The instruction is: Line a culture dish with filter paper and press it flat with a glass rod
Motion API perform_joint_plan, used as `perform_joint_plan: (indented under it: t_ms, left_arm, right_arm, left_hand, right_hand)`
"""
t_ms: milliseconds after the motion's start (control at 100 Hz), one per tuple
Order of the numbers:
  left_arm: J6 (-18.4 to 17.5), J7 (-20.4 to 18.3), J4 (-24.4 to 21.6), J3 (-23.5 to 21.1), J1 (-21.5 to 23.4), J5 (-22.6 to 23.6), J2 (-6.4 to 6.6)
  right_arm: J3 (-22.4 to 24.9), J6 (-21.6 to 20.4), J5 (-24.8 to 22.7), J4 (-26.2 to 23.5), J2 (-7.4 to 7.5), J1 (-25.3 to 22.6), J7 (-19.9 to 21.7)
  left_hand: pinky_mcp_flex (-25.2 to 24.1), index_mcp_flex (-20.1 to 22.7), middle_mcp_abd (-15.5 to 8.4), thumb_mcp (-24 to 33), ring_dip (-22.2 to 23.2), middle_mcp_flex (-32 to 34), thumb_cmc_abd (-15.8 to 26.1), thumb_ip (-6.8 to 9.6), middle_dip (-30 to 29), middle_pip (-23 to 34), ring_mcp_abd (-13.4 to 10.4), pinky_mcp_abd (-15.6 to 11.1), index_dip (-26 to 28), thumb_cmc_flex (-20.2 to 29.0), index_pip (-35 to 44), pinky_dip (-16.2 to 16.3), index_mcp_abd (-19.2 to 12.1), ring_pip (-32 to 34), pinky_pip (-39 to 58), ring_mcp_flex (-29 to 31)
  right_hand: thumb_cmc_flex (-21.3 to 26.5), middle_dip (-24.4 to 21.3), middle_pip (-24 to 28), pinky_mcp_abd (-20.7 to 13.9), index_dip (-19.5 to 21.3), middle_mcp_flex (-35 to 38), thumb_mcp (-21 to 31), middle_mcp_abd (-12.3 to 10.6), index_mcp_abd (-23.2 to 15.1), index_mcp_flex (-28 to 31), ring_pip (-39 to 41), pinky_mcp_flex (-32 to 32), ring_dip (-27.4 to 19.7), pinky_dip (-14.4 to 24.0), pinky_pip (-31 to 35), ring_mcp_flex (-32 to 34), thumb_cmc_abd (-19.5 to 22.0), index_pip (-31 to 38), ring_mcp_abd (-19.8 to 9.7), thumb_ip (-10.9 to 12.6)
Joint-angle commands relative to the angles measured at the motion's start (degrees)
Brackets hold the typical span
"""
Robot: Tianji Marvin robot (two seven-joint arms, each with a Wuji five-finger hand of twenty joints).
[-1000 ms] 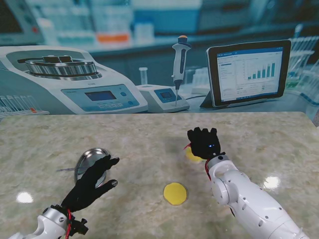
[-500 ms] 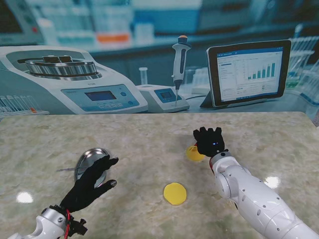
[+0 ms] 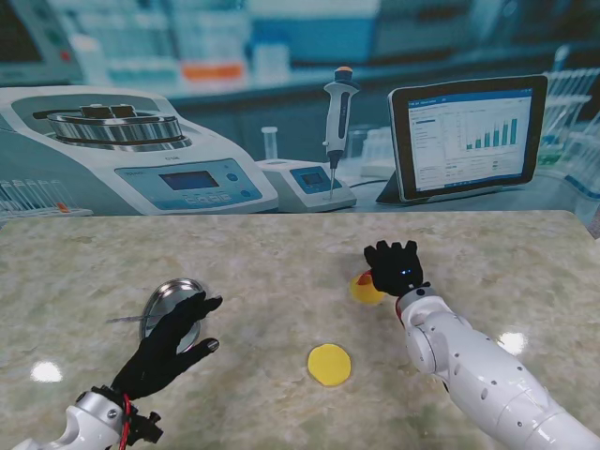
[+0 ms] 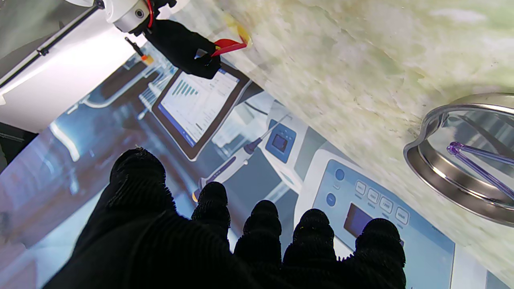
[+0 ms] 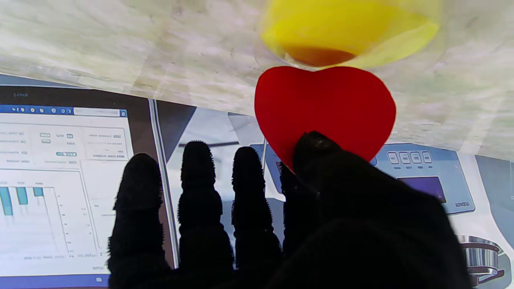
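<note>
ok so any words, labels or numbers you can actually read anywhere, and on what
None reads clearly.
Tablet screen: chart and lines of text, too small; upside down and blurred in the right wrist view.
Machine panel: button labels too blurred.
Red heart, yellow discs, metal dish: no text.

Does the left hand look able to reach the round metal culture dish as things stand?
Probably yes: the left hand hovers open just nearer than the metal culture dish, with nothing between; a purple glass rod lies in it.
</note>
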Motion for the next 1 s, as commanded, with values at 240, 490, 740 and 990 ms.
perform_joint_plan:
  t_ms: [240, 490, 740, 990]
  left_arm:
    - [0.4, -0.3, -0.6, 0.0, 0.5, 0.1, 0.03]
    - [0.3, -0.1, -0.7, 0.0, 0.7, 0.1, -0.03]
    - [0.1, 0.1, -0.9, -0.3, 1.0, -0.1, -0.10]
    - [-0.3, 0.3, -0.9, -0.4, 1.1, 0.0, -0.13]
  right_arm:
    - [-0.5, -0.3, -0.5, -0.3, 0.05, -1.1, 0.7]
    - [0.0, -0.3, -1.7, -2.2, 0.54, -2.7, 2.0]
    - [1.0, -0.3, -2.8, -4.5, 1.20, -4.4, 4.9]
    - [2.7, -0.4, -4.4, -7.3, 1.99, -6.0, 8.7]
  left_hand:
    - [-0.1, -0.5, -1.2, -0.8, 0.2, -1.4, 0.7, 1.70, -0.6, 0.1, -1.6, -1.0, -0.3, 0.4, -1.1, 0.0, -1.1, -0.6, -2.9, -1.6]
    - [-0.1, -0.5, -1.2, -0.8, 0.2, -1.4, 0.6, 1.70, -0.6, 0.1, -1.6, -1.0, -0.3, 0.5, -1.1, 0.0, -1.1, -0.6, -2.9, -1.6]
    - [-0.1, -0.5, -1.2, -0.8, 0.2, -1.4, 0.6, 1.70, -0.6, 0.1, -1.6, -1.0, -0.3, 0.5, -1.1, 0.0, -1.1, -0.6, -2.8, -1.6]
    - [-0.1, -0.5, -1.2, -0.9, 0.2, -1.5, 0.7, 1.69, -0.6, 0.1, -1.7, -1.0, -0.3, 0.4, -1.2, 0.0, -1.1, -0.6, -2.8, -1.6]
  right_hand:
    - [-0.3, -0.7, -0.3, 0.8, -4.3, 1.5, 2.7, -1.0, -3.1, 3.0, 1.0, 0.2, 0.6, 1.2, 1.5, 1.8, -2.7, 2.1, -0.2, -1.6]
    - [-2.5, -1.1, -1.9, 1.1, -6.7, 0.4, 5.5, -1.0, -4.7, 1.1, 0.3, -0.3, 0.5, 0.7, 0.6, 1.0, -5.3, -4.4, -0.1, -2.1]
    - [-5.3, -1.3, -3.0, 0.8, -8.0, -3.1, 6.8, -1.0, -3.9, -3.2, -0.6, -2.2, 0.5, 0.4, -0.4, -1.4, -5.6, -12.2, -0.4, -1.8]
    - [-11.6, -2.6, -5.4, 0.5, -4.3, -7.9, 8.6, -1.1, -2.7, -4.9, -1.8, -4.1, 0.3, 0.4, -1.7, -4.5, -4.4, -26.1, -0.5, 3.9]
